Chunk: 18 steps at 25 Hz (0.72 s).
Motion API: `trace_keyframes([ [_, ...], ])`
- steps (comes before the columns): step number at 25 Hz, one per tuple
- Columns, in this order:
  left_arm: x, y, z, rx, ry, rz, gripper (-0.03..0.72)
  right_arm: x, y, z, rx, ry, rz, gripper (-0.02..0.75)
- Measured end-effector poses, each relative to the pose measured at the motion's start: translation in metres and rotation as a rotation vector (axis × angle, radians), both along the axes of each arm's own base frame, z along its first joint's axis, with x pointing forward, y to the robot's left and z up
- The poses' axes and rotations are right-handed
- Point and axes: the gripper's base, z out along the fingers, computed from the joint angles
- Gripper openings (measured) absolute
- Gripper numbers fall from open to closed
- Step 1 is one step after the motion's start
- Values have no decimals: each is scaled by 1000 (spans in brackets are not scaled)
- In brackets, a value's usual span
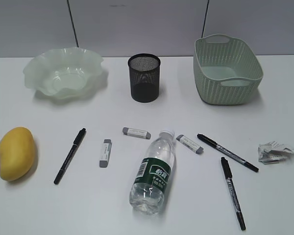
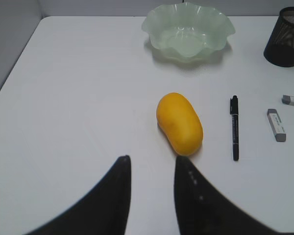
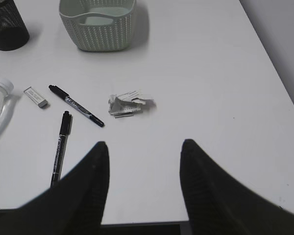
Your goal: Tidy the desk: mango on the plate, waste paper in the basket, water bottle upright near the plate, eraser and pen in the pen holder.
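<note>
Mango lying on bare table, far left front, well apart from plate. Plate at back left, nothing in it. Pen holder back centre, upright. Basket back right; wrist view shows inside bare.

Water bottle on its side at centre front, cap pointing toward back. Three erasers flat on table: left eraser, middle eraser just left of bottle cap, right eraser just right of cap. Three black pens flat: left pen between mango and left eraser, right pen lying diagonal, front pen below it. Waste paper at far right, well apart from basket.

Left gripper hovering high over table's front edge, well short of mango, jaws parted, nothing between them, not touching fruit. Right gripper over front right of table, jaws spread wide, holding nothing, waste paper ahead and slightly left of gap. Neither arm seen in exterior view.
</note>
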Motion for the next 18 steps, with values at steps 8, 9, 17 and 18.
trace_keyframes([
  [8, 0, 0, 0, 0, 0, 0, 238, 0, 0, 0, 0, 0, 0, 384],
  [9, 0, 0, 0, 0, 0, 0, 238, 0, 0, 0, 0, 0, 0, 384],
  [17, 0, 0, 0, 0, 0, 0, 238, 0, 0, 0, 0, 0, 0, 384],
  [18, 0, 0, 0, 0, 0, 0, 238, 0, 0, 0, 0, 0, 0, 384],
])
